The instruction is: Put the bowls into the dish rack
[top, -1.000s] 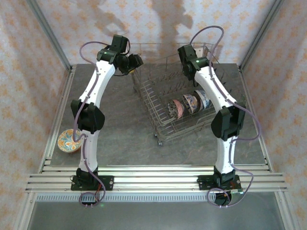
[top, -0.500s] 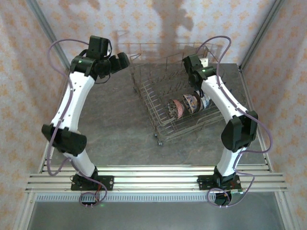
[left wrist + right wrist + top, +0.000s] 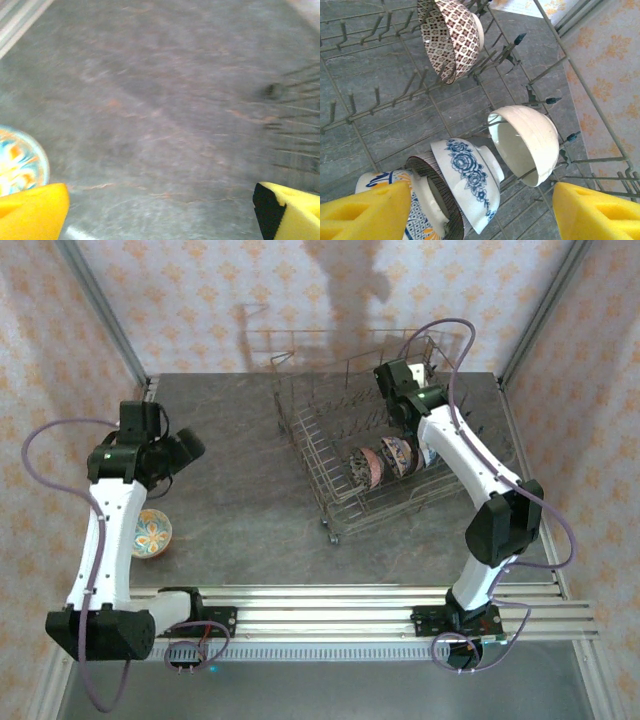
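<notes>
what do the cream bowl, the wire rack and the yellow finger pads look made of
Cream bowl: probably glazed ceramic, smooth with a soft sheen and thick wall. Dish rack: thin grey metal wire, seemingly, with dark-capped tines. Finger pads: yellow rubber or soft plastic, judging by their matte, smooth faces.

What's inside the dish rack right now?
Standing on edge, among others: a brown-patterned bowl, a cream bowl, a blue-rose bowl, a dark ribbed bowl. From above, the right arm hides part of the dish rack.
</notes>
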Action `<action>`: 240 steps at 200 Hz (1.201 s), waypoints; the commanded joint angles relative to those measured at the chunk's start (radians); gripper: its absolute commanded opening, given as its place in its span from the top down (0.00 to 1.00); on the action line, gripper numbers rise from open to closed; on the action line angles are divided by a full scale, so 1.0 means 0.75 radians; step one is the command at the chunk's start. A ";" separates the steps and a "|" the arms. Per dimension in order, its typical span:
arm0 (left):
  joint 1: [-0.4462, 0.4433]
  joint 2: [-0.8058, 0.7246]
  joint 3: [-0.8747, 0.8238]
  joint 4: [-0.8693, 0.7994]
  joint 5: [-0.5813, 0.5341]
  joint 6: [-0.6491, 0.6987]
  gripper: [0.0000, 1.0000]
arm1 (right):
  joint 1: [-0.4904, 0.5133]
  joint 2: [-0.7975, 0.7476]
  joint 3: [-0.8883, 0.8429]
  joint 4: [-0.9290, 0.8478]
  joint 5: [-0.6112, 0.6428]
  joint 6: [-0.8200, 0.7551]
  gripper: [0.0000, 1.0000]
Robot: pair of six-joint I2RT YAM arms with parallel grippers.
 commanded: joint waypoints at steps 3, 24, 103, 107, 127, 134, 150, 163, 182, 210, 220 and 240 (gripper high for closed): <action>0.101 -0.043 -0.132 -0.033 0.031 0.031 0.09 | 0.019 -0.038 -0.024 0.008 0.009 -0.015 0.26; 0.202 -0.043 -0.258 0.022 0.097 0.059 0.12 | 0.026 -0.036 -0.032 0.006 -0.004 0.003 0.26; 0.282 0.176 -0.410 0.145 0.108 0.155 0.27 | 0.051 -0.064 -0.122 0.013 0.015 0.055 0.26; 0.286 0.183 -0.417 0.152 0.108 0.161 0.27 | 0.051 -0.064 -0.122 0.014 0.013 0.054 0.26; 0.292 0.233 -0.418 0.140 0.081 0.193 0.30 | 0.051 -0.059 -0.115 0.012 0.017 0.051 0.26; 0.292 0.248 -0.419 0.136 0.067 0.204 0.31 | 0.051 -0.056 -0.109 0.012 0.018 0.049 0.26; 0.298 0.267 -0.425 0.134 0.048 0.223 0.31 | 0.051 -0.050 -0.100 0.011 0.015 0.049 0.26; 0.303 0.277 -0.425 0.132 0.040 0.227 0.32 | 0.051 -0.044 -0.092 0.012 0.013 0.047 0.26; 0.303 0.281 -0.427 0.128 0.033 0.235 0.32 | 0.051 -0.034 -0.090 0.014 0.010 0.043 0.26; 0.304 0.295 -0.433 0.121 -0.009 0.244 0.33 | 0.051 -0.010 -0.075 0.012 0.000 0.040 0.26; 0.306 0.307 -0.432 0.120 -0.012 0.243 0.35 | 0.051 -0.002 -0.069 0.012 0.000 0.041 0.26; 0.306 0.334 -0.435 0.121 -0.033 0.242 0.37 | 0.051 0.006 -0.057 0.008 -0.004 0.039 0.26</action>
